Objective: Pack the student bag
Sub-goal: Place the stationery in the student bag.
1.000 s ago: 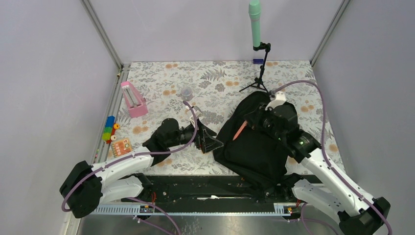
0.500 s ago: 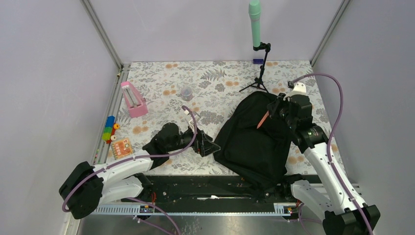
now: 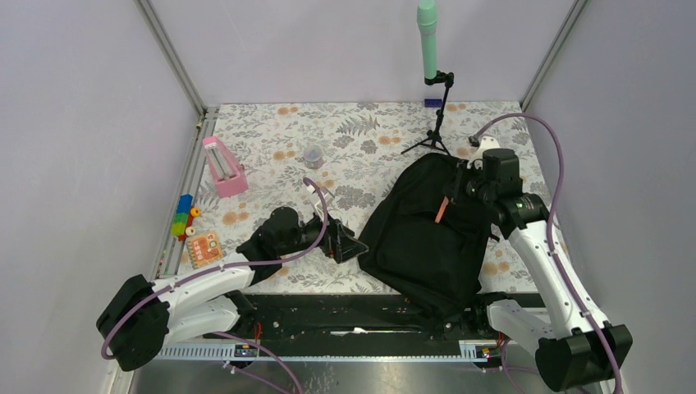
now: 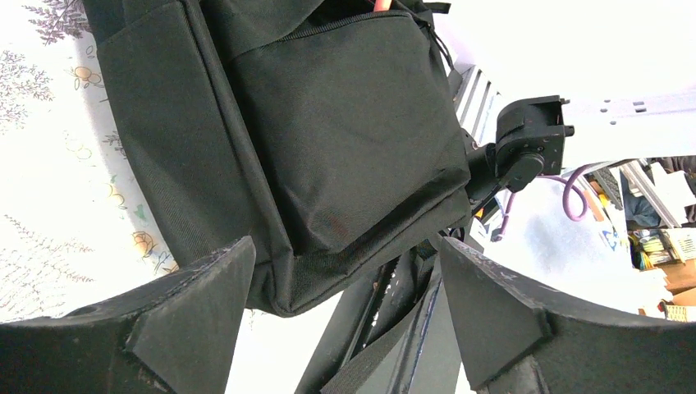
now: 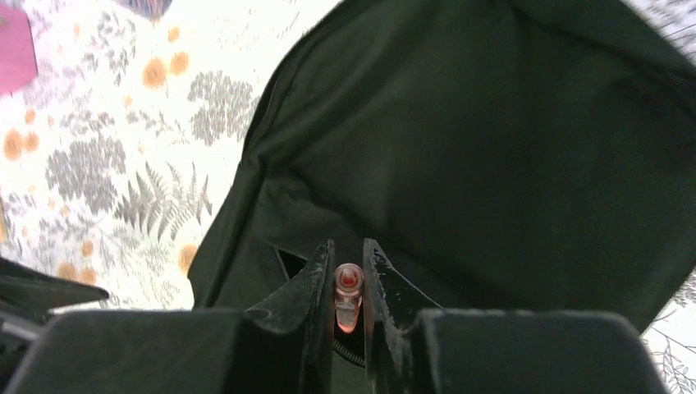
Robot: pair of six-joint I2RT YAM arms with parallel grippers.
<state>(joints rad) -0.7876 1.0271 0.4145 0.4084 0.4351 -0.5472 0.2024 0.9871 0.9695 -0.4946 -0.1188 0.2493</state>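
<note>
Black backpack (image 3: 423, 246) flat on right half of table (image 3: 271, 131), front pocket up, long axis about 12 to 6 o'clock, top end far. Close at 3 o'clock of left gripper (image 3: 351, 244) — jaws spread wide, empty. Beneath right gripper (image 5: 348, 271), over far-right corner — pinched narrow on orange pen (image 3: 442, 210).

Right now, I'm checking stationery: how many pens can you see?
1: an orange-pink pen clamped in the right gripper over the student bag. Others may be hidden inside.
</note>
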